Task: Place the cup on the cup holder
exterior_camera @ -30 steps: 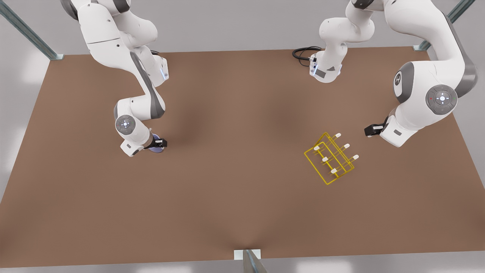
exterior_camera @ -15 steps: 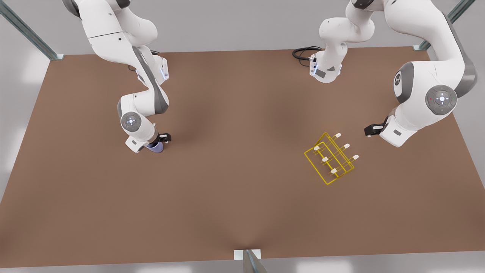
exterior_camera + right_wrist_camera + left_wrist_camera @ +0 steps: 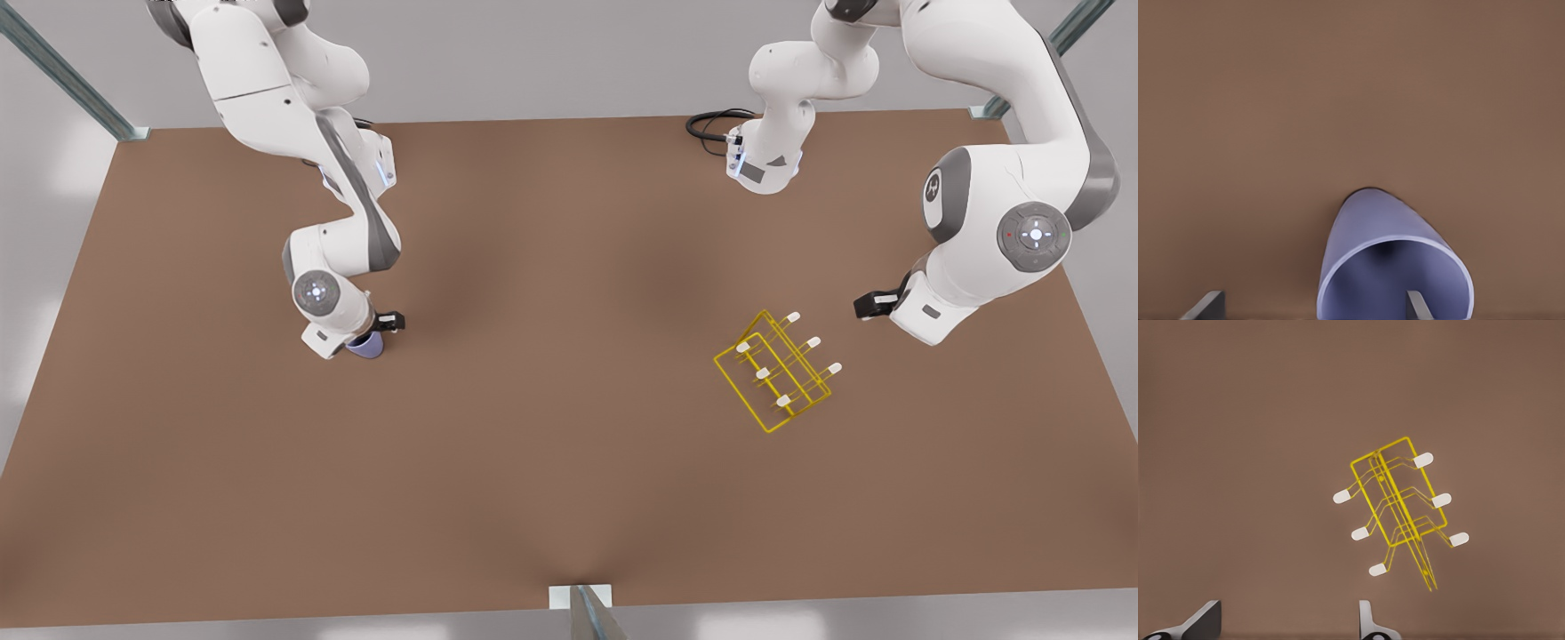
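Starting at the front view's left, you have the right hand [image 3: 378, 331] down at the cup [image 3: 364, 345] near the counter's [image 3: 551, 480] left side, one finger inside the rim and one outside; whether it is clenched yet, I cannot tell. Across the counter, the cup holder [image 3: 775, 372] waits, with the left hand [image 3: 864, 308] hovering released just beyond it.

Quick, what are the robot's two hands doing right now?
Right gripper: open, one finger inside the cup, no grip yet.
Left gripper: open, waiting near the cup holder.
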